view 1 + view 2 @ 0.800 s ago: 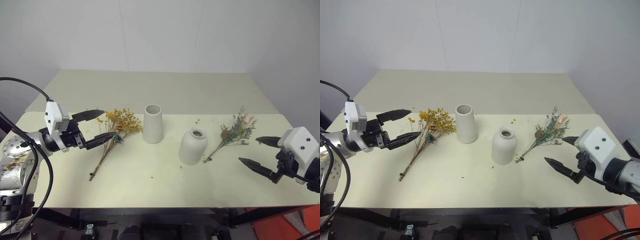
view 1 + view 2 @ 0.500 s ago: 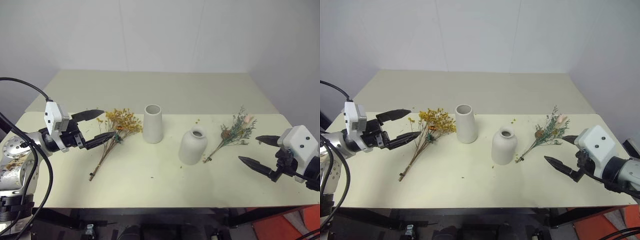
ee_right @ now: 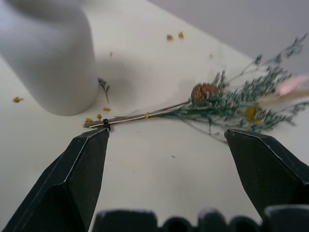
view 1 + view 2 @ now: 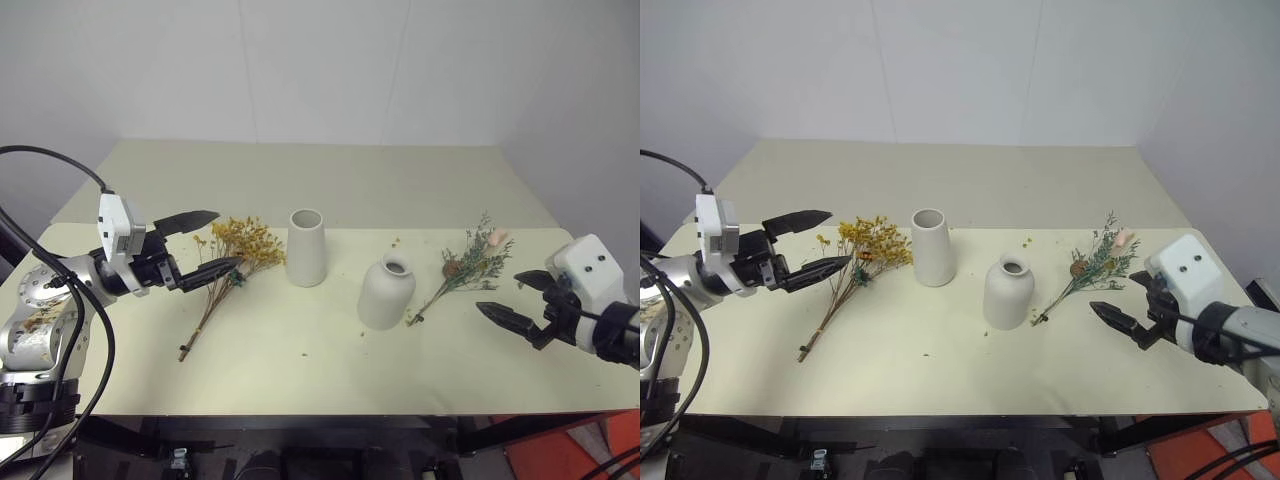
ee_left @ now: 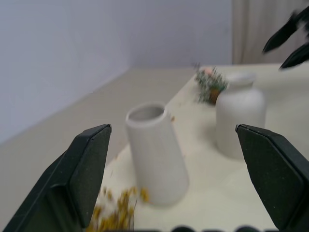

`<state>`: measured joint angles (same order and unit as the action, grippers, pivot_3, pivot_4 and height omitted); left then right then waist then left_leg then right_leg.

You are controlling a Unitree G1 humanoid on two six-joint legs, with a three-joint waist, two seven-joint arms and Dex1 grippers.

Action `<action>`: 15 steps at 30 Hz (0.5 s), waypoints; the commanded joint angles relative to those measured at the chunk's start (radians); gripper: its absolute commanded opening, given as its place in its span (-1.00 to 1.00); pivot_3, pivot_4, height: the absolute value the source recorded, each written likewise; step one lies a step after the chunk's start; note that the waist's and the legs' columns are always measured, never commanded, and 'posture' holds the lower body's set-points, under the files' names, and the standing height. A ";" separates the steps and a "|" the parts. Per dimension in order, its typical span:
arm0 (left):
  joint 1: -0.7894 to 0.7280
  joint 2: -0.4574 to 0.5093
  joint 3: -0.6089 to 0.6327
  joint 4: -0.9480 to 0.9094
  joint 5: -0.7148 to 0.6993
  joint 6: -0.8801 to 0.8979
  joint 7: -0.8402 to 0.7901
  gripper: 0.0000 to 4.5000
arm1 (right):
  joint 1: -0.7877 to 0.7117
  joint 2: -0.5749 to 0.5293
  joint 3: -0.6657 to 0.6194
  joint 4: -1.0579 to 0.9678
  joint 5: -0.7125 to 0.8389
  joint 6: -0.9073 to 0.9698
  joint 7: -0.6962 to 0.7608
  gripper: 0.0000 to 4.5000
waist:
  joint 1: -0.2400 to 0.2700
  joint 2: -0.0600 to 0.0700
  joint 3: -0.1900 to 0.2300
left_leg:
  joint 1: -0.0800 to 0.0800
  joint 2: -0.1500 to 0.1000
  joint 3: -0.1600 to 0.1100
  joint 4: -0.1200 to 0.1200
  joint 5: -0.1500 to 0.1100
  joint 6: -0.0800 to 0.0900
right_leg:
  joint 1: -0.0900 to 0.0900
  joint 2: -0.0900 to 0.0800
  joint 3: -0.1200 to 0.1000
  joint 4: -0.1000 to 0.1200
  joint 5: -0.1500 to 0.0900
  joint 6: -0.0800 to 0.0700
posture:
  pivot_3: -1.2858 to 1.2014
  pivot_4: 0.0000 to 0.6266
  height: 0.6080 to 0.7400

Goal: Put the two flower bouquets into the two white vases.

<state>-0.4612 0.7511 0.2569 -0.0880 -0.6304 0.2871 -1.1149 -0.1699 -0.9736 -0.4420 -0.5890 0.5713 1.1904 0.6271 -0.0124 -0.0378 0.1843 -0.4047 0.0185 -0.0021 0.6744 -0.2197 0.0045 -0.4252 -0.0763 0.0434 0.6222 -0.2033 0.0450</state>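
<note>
Jaws of both grippers gape, empty; left gripper (image 4: pixel 203 242) near yellow bouquet (image 4: pixel 226 262), well above the table, not touching; right gripper (image 4: pixel 512 299) near grey-green bouquet (image 4: pixel 468 265).

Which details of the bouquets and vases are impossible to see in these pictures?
- Yellow bouquet, left wrist view: cut off by the frame edge, stems unseen.
- Squat vase, right wrist view: neck and mouth cut off.
- Tall vase interior, head views: hidden by its own wall.
- Grey-green bouquet, left wrist view: blurred.
</note>
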 commanded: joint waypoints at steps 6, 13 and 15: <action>-0.213 -0.079 -0.154 0.094 0.038 -0.030 -0.086 1.00 | -0.327 0.155 0.134 0.215 -0.062 0.296 -0.243 1.00 | 0.000 0.000 0.000 | -0.001 0.000 -0.001 0.000 0.000 0.000 | -0.001 0.001 0.000 0.000 0.003 0.005 | 0.03 -0.52 1.00; -0.385 -0.165 -0.255 0.273 0.096 -0.093 -0.229 1.00 | -0.517 0.392 0.116 0.409 -0.192 0.379 -0.428 1.00 | -0.004 0.000 0.000 | -0.003 -0.001 -0.001 0.000 0.000 0.001 | -0.003 0.001 0.001 0.000 0.008 0.000 | 0.03 -0.52 1.00; -0.419 -0.178 -0.288 0.301 0.114 -0.110 -0.283 1.00 | -0.537 0.431 0.127 0.425 -0.216 0.386 -0.456 1.00 | -0.004 0.001 0.000 | -0.004 -0.001 -0.001 0.000 -0.001 0.002 | -0.003 0.001 0.001 0.000 0.008 0.000 | 0.03 -0.52 1.00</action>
<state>-0.8406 0.5751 -0.0143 0.2068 -0.5298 0.2106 -1.3515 -0.6767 -0.5488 -0.2911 -0.1580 0.3817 1.5640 0.1991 -0.0162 -0.0372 0.1846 -0.4092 0.0170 -0.0030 0.6741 -0.2206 0.0064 -0.4291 -0.0759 0.0440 0.6224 -0.1954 0.0446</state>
